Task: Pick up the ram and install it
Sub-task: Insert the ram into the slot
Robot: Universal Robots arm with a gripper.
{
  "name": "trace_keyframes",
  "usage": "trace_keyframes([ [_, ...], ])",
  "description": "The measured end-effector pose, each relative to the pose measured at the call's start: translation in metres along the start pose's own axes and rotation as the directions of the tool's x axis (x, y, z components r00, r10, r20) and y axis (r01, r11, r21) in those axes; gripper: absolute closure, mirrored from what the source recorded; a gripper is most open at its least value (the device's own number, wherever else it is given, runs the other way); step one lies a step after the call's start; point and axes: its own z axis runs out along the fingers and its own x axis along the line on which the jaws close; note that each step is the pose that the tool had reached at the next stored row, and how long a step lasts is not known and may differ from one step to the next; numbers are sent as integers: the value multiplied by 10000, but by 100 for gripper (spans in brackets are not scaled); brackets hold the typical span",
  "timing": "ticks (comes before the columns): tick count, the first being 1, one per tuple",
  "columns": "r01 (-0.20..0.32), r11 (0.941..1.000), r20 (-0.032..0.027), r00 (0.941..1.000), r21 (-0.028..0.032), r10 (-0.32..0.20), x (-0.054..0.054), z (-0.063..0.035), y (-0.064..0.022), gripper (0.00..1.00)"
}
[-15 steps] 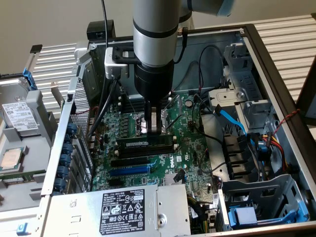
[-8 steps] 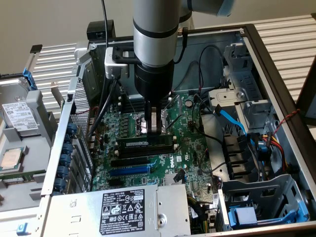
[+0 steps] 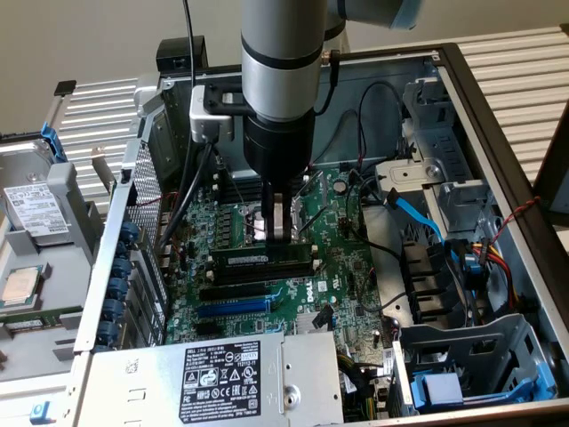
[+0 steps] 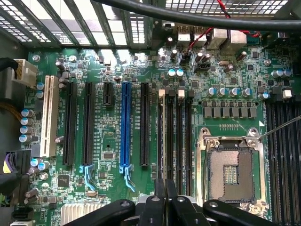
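Observation:
The ram (image 3: 258, 258) is a long green stick with a white label, standing on edge across the motherboard in the exterior view. My gripper (image 3: 278, 233) comes straight down onto its top edge, fingers shut on it near the middle. The stick sits level at the black memory slots; whether it is seated in one I cannot tell. In the wrist view my gripper (image 4: 165, 195) has its black fingers pressed close together, right over the row of black memory slots (image 4: 181, 136) with white end clips.
A blue expansion slot (image 4: 125, 127) and black slots lie beside the memory slots, with the open CPU socket (image 4: 230, 172) on the other side. The power supply (image 3: 222, 374) fills the case's near side. Loose cables (image 3: 418, 213) and drive bays crowd the exterior view's right.

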Motion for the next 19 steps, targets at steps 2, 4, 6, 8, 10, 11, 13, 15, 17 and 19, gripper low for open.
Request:
trace_keyframes([
  [2,0,10000,-1,10000,0,0,5,-1,0,88],
  [4,-1,10000,0,10000,0,1,8,0,0,88],
  [6,3,10000,-3,10000,-1,-3,13,2,-1,88],
  [8,14,10000,-5,10000,-2,-14,14,3,-2,88],
  [10,36,10000,-5,10000,-2,-36,13,5,-5,88],
  [11,45,10000,-6,10000,-2,-45,13,6,-5,88],
  [13,58,10000,-8,10000,-2,-58,14,9,-5,88],
  [15,67,10000,-7,10000,-1,-67,14,14,-6,88],
  [17,70,10000,-9,10000,-2,-70,14,19,-7,88],
  [19,74,10000,-11,10000,-3,-74,14,20,-7,88],
])
